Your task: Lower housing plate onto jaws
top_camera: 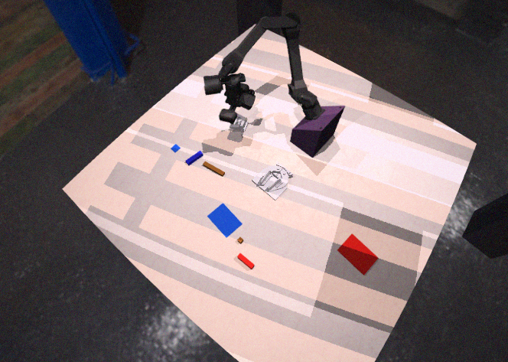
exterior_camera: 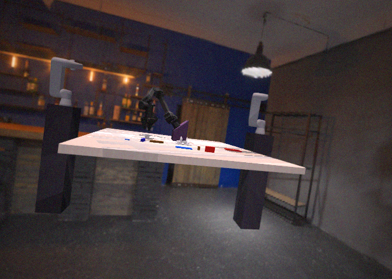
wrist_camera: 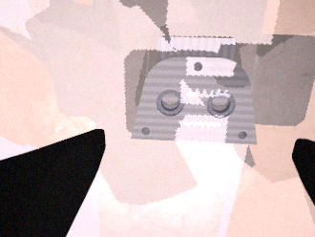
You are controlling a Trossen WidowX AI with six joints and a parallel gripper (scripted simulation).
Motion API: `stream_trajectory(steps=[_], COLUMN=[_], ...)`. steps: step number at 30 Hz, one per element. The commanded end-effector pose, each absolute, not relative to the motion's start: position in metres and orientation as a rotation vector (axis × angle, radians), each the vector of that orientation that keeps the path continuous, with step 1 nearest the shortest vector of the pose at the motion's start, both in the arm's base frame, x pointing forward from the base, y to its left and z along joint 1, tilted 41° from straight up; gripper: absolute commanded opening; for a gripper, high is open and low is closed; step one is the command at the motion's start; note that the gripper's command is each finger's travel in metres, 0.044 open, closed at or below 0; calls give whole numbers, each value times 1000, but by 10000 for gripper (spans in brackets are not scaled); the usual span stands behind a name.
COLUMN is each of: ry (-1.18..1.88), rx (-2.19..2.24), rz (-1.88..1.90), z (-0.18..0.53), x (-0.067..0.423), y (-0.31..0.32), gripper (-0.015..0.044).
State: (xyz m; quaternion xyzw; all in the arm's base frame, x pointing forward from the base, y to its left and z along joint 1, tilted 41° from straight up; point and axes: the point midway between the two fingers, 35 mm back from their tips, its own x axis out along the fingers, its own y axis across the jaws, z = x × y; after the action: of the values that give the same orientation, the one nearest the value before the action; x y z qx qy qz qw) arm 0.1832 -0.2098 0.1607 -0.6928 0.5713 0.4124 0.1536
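Observation:
The housing plate (top_camera: 239, 124) (exterior_camera: 146, 135) (wrist_camera: 153, 121) is pale grey, with two round holes and small corner holes, and lies on the table below the gripper. My gripper (top_camera: 237, 108) (exterior_camera: 149, 127) (wrist_camera: 197, 142) is open and empty above it. In the wrist view the plate sits between and beyond the dark fingertips, nearly square to them. The white base with the two jaws (top_camera: 273, 181) (exterior_camera: 182, 141) stands apart from the plate, nearer the middle of the table. Its jaws and stubs are too small to tell apart clearly, and it is not in the wrist view.
The arm's purple mount (top_camera: 315, 132) (exterior_camera: 180, 133) stands near the jaw base. A dark blue bar (top_camera: 194, 158), a brown bar (top_camera: 213, 168), a small blue piece (top_camera: 175, 148), a blue slab (top_camera: 224, 220), a brown cube (top_camera: 240, 239), a red bar (top_camera: 245, 261) and a red block (top_camera: 357, 254) lie around.

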Motion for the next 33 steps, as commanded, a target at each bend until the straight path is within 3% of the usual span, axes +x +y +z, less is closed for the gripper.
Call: stream_trajectory(steps=[1,33], ry=[1632,1633], rx=[-1993,-1994], rz=[1188,1188], z=[156,138], x=[183,184], y=[-213,-229], gripper=[440,440])
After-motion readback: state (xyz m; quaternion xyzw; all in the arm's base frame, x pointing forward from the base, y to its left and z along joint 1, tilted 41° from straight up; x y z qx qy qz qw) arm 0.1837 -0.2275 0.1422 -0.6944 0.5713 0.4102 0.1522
